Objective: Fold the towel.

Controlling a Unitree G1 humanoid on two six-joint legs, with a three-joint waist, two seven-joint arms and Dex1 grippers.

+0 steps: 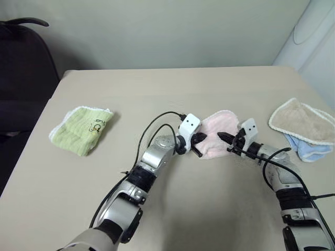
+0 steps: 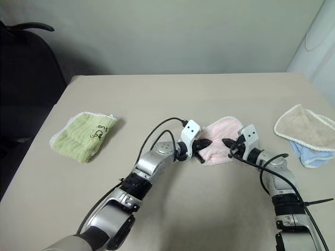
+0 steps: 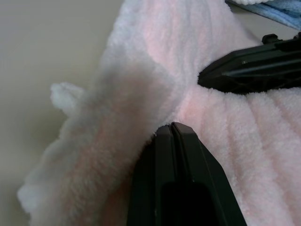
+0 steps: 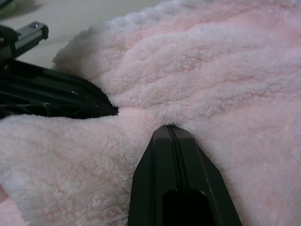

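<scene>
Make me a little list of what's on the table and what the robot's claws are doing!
table: beige table
middle: pink towel
robot's left side: green towel, folded
robot's right side: tan towel lying over a blue cloth
left gripper: shut, pinching the pink towel
right gripper: shut, tips pressed into the pink towel

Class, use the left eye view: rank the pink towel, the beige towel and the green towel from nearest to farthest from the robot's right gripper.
1. Pink towel: at the table's middle, right at the right gripper, whose closed fingers press on it.
2. Beige towel: on the robot's right, lying over a blue cloth.
3. Green towel: far off on the robot's left side.
</scene>
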